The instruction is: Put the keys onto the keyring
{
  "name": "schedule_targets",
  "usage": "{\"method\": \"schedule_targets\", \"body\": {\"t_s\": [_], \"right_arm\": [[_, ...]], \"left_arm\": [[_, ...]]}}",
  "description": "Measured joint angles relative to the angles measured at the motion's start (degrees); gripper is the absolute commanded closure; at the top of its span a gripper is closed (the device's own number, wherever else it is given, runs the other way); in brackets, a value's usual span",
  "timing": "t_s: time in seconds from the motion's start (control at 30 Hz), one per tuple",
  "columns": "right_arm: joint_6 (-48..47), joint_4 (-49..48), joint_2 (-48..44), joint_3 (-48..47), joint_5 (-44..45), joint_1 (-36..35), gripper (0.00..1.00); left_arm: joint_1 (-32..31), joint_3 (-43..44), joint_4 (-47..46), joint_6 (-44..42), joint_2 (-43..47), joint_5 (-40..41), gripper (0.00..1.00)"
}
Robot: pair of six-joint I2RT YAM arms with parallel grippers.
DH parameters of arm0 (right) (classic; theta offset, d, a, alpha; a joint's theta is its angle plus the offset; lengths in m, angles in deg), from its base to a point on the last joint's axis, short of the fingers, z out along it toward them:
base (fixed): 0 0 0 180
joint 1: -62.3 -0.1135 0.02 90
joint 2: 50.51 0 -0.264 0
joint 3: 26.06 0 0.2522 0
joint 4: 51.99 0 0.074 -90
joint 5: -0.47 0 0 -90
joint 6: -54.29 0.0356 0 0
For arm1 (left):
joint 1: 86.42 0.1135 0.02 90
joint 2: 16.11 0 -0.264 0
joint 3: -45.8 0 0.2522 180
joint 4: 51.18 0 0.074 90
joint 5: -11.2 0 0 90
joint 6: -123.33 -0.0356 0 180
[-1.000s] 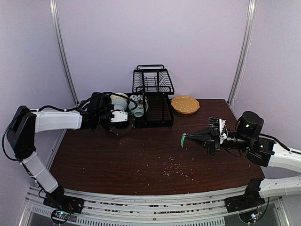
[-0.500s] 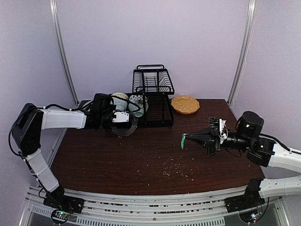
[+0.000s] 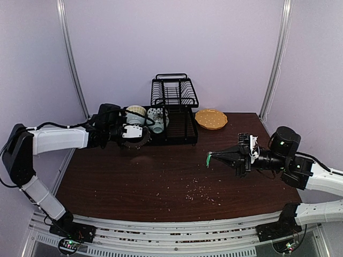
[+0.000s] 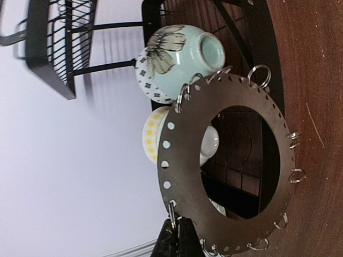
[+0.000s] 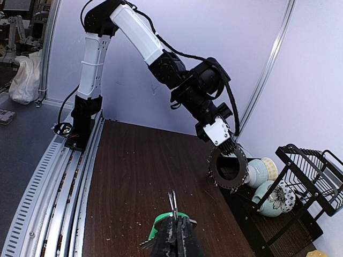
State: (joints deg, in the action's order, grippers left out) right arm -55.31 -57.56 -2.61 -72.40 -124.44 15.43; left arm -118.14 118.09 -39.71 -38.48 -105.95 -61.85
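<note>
no readable text, labels or numbers

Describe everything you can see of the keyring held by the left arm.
The keyring is a flat, dark grey-brown ring-shaped plate with a big round hole in the middle. It has small punched holes along its rim, and silvery wire loops hang from several of them. It looks thin and stiff. The left gripper is shut on its edge, holding it upright above the table, just in front of the bowls.

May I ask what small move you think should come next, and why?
Probably carry the key left toward the keyring: the right jaws are shut on it, the left jaws hold the keyring by its rim, and the two are far apart.
</note>
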Motion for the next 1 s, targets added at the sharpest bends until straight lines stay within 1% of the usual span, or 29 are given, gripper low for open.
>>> {"method": "schedule_targets", "body": {"t_s": [0.13, 0.23, 0.4, 0.6, 0.77, 0.93, 1.0], "right_arm": [[0.0, 0.0, 0.1, 0.0, 0.0, 0.0, 1.0], [0.0, 0.0, 0.5, 0.0, 0.0, 0.0, 1.0], [0.0, 0.0, 0.7, 0.0, -0.1, 0.0, 1.0], [0.1, 0.0, 0.2, 0.0, 0.0, 0.0, 1.0], [0.3, -0.1, -0.7, 0.0, 0.0, 0.0, 1.0], [0.5, -0.1, -0.6, 0.0, 0.0, 0.0, 1.0], [0.5, -0.1, -0.6, 0.0, 0.0, 0.0, 1.0]], "left_arm": [[-0.1, -1.9, 0.9, -0.5, 7.2, 0.3, 1.0], [0.3, -0.9, 0.7, -1.2, 8.5, 1.3, 1.0], [1.8, 4.6, 0.4, -4.3, 3.6, 3.8, 1.0], [4.6, 10.4, -0.2, -7.1, -4.2, 4.0, 1.0], [5.4, 9.9, 0.5, -6.8, -5.4, 1.7, 1.0], [5.0, 5.5, -0.5, -5.9, -5.7, -1.8, 1.0], [4.5, 5.0, -1.2, -5.4, -6.6, -2.3, 1.0]]}}
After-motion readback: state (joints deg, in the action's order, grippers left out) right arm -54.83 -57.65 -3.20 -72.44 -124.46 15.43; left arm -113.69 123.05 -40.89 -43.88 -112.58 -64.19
